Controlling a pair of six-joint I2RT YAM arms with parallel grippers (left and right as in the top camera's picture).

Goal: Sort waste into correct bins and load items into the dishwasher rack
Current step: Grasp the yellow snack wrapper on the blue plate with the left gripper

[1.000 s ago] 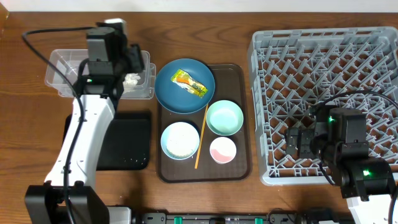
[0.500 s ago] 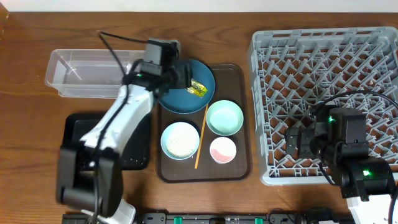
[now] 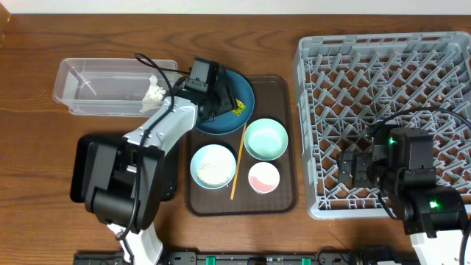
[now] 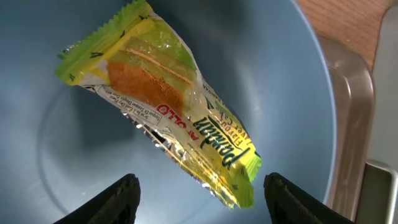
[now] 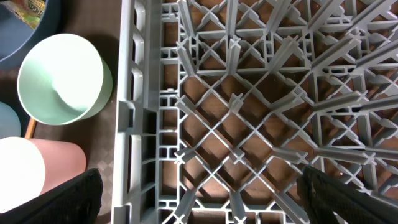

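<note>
The snack wrapper (image 4: 168,118) lies on the dark-blue plate (image 3: 210,118). My left gripper (image 4: 199,202) is open just above it, with a finger on either side of the wrapper's lower end; in the overhead view the left gripper (image 3: 221,99) is over the plate. The crumpled tissue (image 3: 154,92) lies in the clear tub (image 3: 103,92). The mint-green bowl (image 3: 265,138), the pale-blue bowl (image 3: 213,165) with rice, the pink bowl (image 3: 263,177) and the stick (image 3: 238,165) are on the brown tray. My right gripper (image 5: 199,199) is open and empty over the grey rack's (image 3: 383,73) front-left part.
The black tray (image 3: 169,177) lies left of the brown serving tray (image 3: 283,199), partly under my left arm. The right wrist view shows the rack's left wall (image 5: 127,124) with the mint-green bowl (image 5: 59,78) and pink bowl (image 5: 65,165) beside it.
My left arm has swung right from above the clear tub to over the dark-blue plate. The tissue lies in the tub. The right arm has not moved.
</note>
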